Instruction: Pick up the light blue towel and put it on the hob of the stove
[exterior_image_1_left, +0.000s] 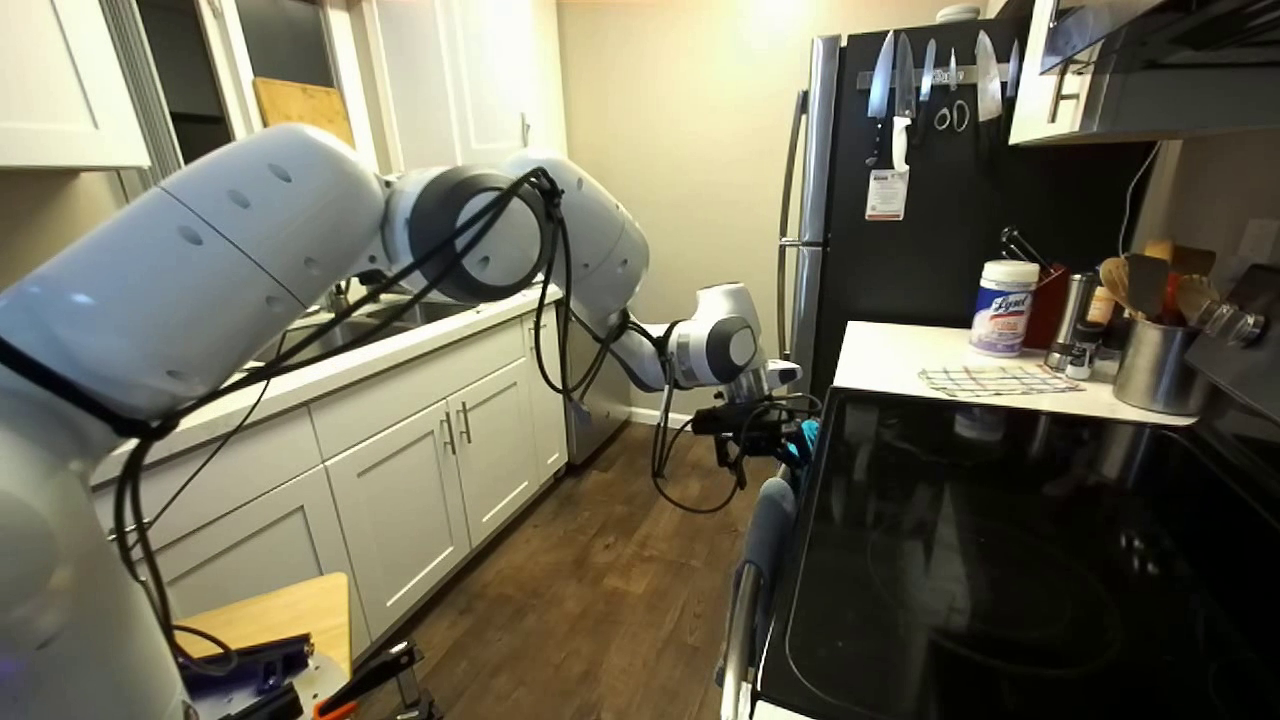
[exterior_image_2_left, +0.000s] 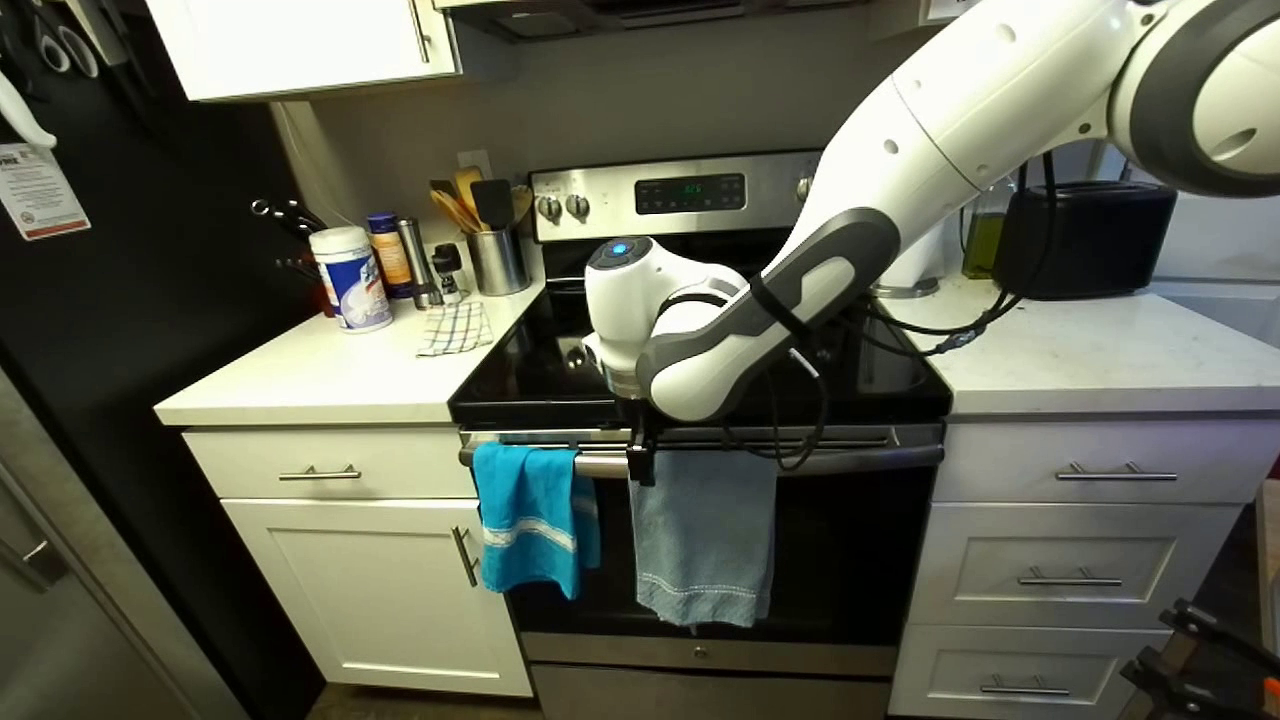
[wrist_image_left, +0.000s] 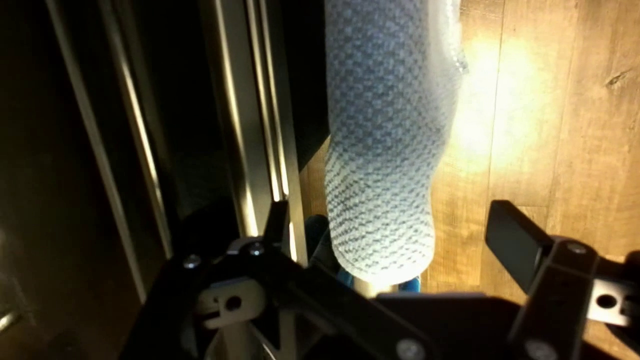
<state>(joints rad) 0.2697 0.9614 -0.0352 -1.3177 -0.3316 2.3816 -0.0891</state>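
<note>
On the oven handle (exterior_image_2_left: 870, 459), two towels hang side by side: the light blue towel (exterior_image_2_left: 705, 535), pale and greyish, near the middle, and a bright turquoise towel (exterior_image_2_left: 530, 530) with a white stripe toward the fridge end. Light blue one = task item, draped over the bar, front part hanging against the dark oven door (exterior_image_2_left: 840, 560), pale line near its bottom edge. The gripper (wrist_image_left: 390, 225) points down at it, spread wide: in the wrist view one of its fingers (wrist_image_left: 515, 245) is on the side of the wood floor (wrist_image_left: 590, 175), the other on the oven side, end of the towel between them, gap showing on both sides of the cloth. Exact height relative to the bar, cannot tell. In an exterior view the gripper is at the towel edge nearest the turquoise one. Arm (exterior_image_2_left: 940, 150) comes in from upper right there, wrist bent down in front of the stove, cables looping below. Target hob (exterior_image_1_left: 1000, 580) is glossy black glass, just above and behind the handle. Counter (exterior_image_2_left: 310, 375) beside it, fridge side: checked cloth (exterior_image_2_left: 457, 328) lying flat, wipes tub (exterior_image_2_left: 352, 280), steel utensil holder (exterior_image_2_left: 498, 262). Black toaster (exterior_image_2_left: 1090, 240) on the opposite counter. Knives (exterior_image_1_left: 880, 78) mounted on the side of the black fridge (exterior_image_1_left: 960, 240).
</note>
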